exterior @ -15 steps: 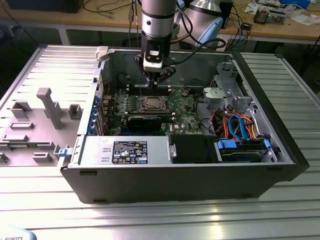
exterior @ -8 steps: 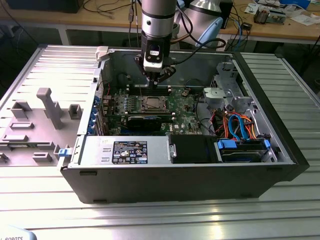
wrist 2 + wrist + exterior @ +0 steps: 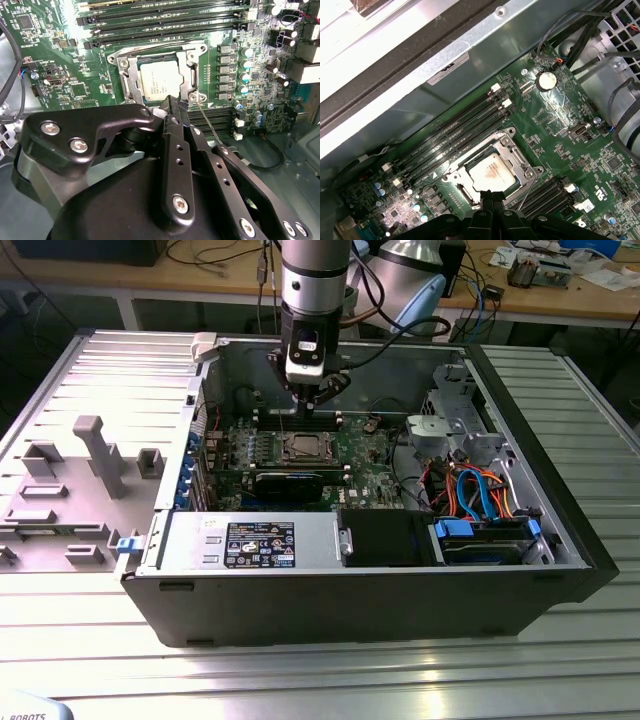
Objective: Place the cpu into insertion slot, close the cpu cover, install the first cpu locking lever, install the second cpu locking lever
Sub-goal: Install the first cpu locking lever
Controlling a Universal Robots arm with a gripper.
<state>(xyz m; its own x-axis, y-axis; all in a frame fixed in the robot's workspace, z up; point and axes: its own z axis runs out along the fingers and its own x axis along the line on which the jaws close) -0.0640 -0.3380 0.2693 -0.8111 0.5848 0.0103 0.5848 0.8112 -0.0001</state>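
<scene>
The exterior view takes in the whole open computer case [image 3: 350, 605] on a ribbed metal table [image 3: 300, 680]. There the gripper [image 3: 305, 408] hangs just above the insertion slot [image 3: 299, 448] on the green motherboard [image 3: 370, 455]. Both wrist views come closer: the cpu [image 3: 157, 82] lies flat in the slot, with the cpu cover [image 3: 131, 80] down around it. The 2 fingers [image 3: 487, 200] are pressed together, holding nothing, at the chip's edge. 1 thin locking lever [image 3: 209, 124] slants up just beside them. The first wrist view adds the long memory slots [image 3: 455, 137] alongside the socket.

Exterior view distant, elevated; both wrist views close over insertion slot [image 3: 131, 80] [image 3: 517, 160]
</scene>
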